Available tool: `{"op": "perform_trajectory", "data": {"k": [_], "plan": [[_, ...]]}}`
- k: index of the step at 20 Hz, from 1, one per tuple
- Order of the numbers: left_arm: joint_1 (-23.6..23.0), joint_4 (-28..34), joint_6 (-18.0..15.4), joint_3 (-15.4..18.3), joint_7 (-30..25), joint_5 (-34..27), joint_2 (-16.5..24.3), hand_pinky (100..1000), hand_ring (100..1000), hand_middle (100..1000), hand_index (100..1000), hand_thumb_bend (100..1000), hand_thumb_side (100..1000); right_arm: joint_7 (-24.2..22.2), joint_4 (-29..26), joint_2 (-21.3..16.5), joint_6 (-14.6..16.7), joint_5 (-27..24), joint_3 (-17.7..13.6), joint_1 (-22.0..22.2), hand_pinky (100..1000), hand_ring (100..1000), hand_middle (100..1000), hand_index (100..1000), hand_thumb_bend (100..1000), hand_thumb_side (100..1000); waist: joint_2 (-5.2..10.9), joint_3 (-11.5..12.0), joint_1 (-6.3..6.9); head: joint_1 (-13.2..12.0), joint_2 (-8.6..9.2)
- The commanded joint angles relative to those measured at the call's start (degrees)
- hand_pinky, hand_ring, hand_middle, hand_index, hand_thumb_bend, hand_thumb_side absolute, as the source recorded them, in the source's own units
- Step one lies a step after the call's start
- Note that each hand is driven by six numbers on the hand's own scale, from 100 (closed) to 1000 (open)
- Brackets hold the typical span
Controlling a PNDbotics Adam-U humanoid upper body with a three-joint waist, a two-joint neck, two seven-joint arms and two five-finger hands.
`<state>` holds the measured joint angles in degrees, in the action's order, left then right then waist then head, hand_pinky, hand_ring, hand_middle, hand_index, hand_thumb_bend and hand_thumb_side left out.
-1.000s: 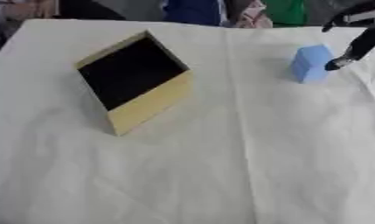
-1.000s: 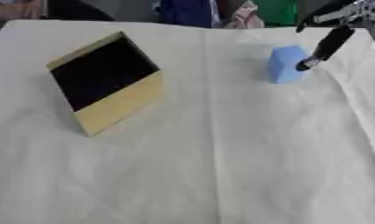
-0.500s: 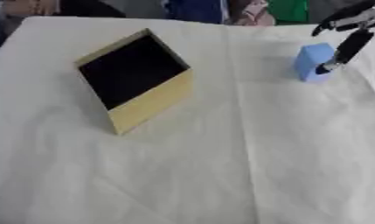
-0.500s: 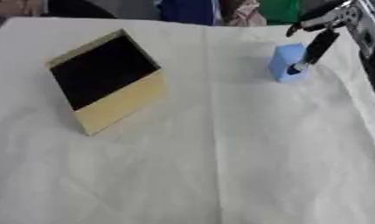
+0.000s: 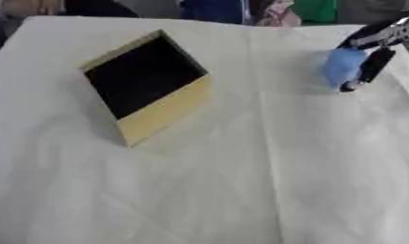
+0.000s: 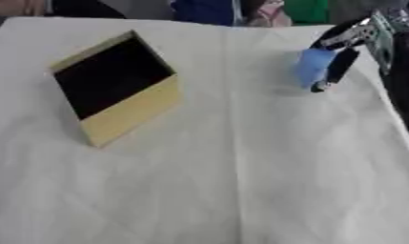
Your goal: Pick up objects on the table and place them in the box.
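Note:
A tan box (image 5: 161,113) with a dark inside lies tilted on the white cloth at the left. A light blue block (image 5: 342,66) is at the far right of the table. My right hand (image 6: 341,64) comes in from the upper right. One dark finger runs down the block's right face, and other fingers (image 5: 376,36) curl over its top. The block looks blurred and slightly tipped, with a shadow on its left. I cannot tell whether it still touches the cloth. My left hand shows in no view.
The white cloth (image 5: 240,181) covers the table and has soft creases. My dark right arm (image 6: 403,71) runs along the right edge. People's clothing shows beyond the far edge.
My right hand has closed in on the blue block, with fingers now over its top. The block has shifted slightly. The box has not moved.

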<state>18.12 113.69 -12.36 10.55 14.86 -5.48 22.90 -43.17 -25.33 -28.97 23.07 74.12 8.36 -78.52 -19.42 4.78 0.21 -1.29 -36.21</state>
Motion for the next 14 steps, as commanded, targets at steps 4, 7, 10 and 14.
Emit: {"op": "perform_trajectory", "data": {"k": [4,7,10,14], "plan": [[0.6,0.9,0.0,0.7,-0.5,0.2,0.6,664,594,609,872,100,895,-2.0,1.8,0.2,4.4,1.9,-1.7,-1.2,951,932,897,1000,321,403,1.16,0.1,0.24,0.4,0.73],[0.6,0.9,0.0,0.7,-0.6,0.2,0.6,664,594,609,872,100,894,2.3,1.3,0.3,3.8,1.8,-2.1,-1.1,913,899,843,988,139,324,1.2,0.1,0.32,0.4,0.67],[0.6,0.9,0.1,0.7,-0.8,0.3,0.6,665,594,609,872,100,892,5.8,0.9,0.3,3.5,1.1,-2.1,-1.1,882,876,815,957,100,221,1.27,0.1,0.28,0.3,0.5],[0.6,0.9,0.1,0.7,-1.1,0.4,0.6,665,596,609,872,100,889,8.1,0.8,0.2,2.9,0.5,-2.0,-1.1,865,864,790,930,100,122,1.4,0.0,0.21,0.3,0.48]]}}
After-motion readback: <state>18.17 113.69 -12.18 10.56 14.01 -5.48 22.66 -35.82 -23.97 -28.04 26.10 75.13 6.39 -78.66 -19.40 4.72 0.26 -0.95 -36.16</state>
